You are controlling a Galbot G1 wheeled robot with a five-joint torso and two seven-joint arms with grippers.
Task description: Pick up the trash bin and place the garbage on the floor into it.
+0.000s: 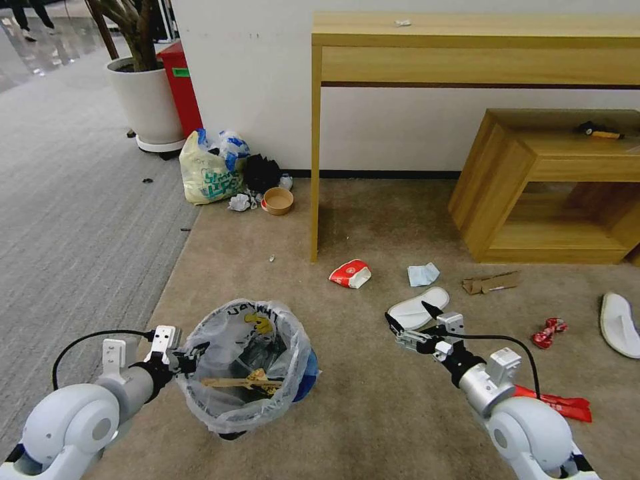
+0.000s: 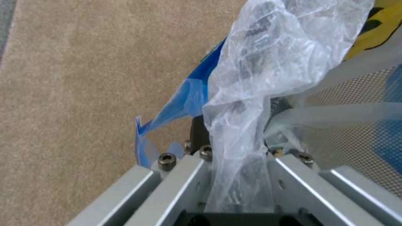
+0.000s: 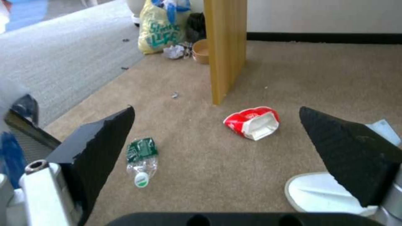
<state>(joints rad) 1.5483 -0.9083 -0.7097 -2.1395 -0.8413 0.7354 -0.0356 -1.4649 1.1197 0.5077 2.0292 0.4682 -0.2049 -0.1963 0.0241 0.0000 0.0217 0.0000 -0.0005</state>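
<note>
Fingers of my left gripper [image 1: 189,360] pinch the crinkly liner at the nine o'clock rim of the trash bin [image 1: 248,365], which I judge hangs just clear of the floor [image 1: 373,413]. My right gripper [image 1: 413,321] hovers with jaws wide apart, empty, over the carpet beside a white slipper [image 1: 419,308]. Ahead at twelve o'clock lies a red wrapper [image 3: 252,122]; a crushed bottle [image 3: 141,160] lies at eleven. The bin looks light, but its film is slippery and tears easily, so the hard rim is the safer hold. Black print on the liner is unreadable; green lettering on the yellow bag [image 1: 207,173] is too crumpled to read.
</note>
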